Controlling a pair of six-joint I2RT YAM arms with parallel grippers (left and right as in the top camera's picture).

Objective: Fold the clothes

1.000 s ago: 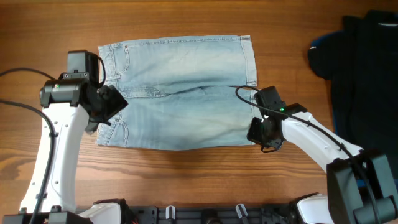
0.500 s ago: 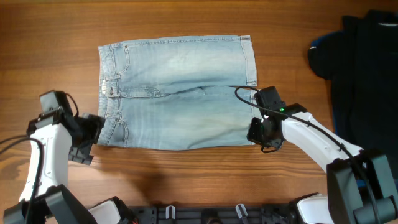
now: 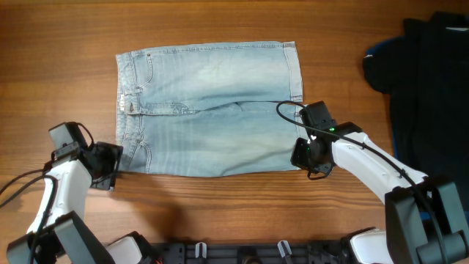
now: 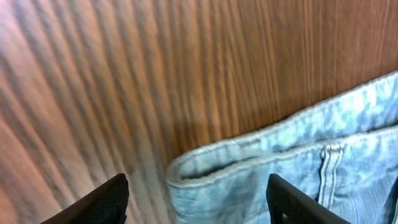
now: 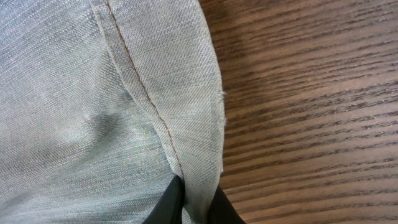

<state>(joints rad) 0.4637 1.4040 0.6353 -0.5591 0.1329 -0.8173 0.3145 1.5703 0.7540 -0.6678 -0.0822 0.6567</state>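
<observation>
Both wrist views | left gripper (image 4: pixel 198 198) apart | right gripper (image 5: pixel 193 200) clamped on shorts (image 5: pixel 74 93)

Dark garments (image 3: pixel 429 88), blue trim, far right on wooden table (image 3: pixel 220 209).

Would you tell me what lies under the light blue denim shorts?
The brown wooden table, visible all round the light blue denim shorts. Anything else beneath is hidden by the denim.
</observation>
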